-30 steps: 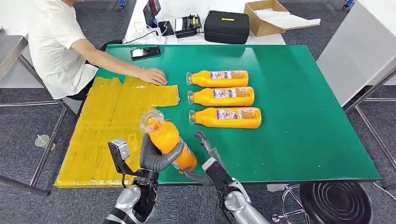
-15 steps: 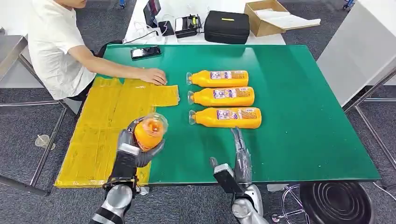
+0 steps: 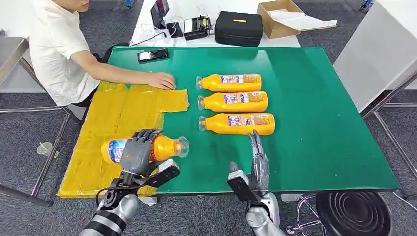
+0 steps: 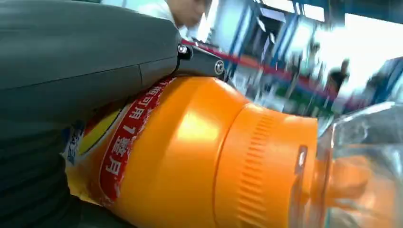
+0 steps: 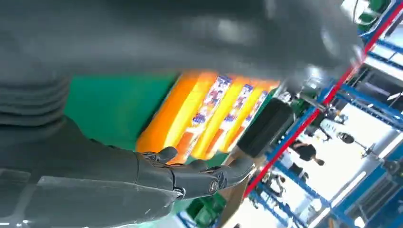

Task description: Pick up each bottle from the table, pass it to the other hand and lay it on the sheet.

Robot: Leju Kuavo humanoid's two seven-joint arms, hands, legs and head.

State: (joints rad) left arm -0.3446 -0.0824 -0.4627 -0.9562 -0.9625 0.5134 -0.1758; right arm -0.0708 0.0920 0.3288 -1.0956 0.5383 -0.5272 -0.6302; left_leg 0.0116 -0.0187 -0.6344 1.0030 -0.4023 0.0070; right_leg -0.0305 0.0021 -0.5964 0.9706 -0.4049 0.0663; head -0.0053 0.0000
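One bottle (image 3: 147, 148) gripped sideways by left hand (image 3: 136, 153); right hand (image 3: 257, 162) seemingly empty, fingers straight.

**Around the green table**

A person in a white shirt (image 3: 56, 46) sits at the table's far left corner, one hand (image 3: 162, 80) resting flat; a dark phone (image 3: 153, 55) lies on the green table (image 3: 319, 123); beyond it sit a black case (image 3: 239, 28), an open cardboard box (image 3: 280, 18) and a small black device (image 3: 197, 27); a black stool (image 3: 351, 212) stands below the near right corner.
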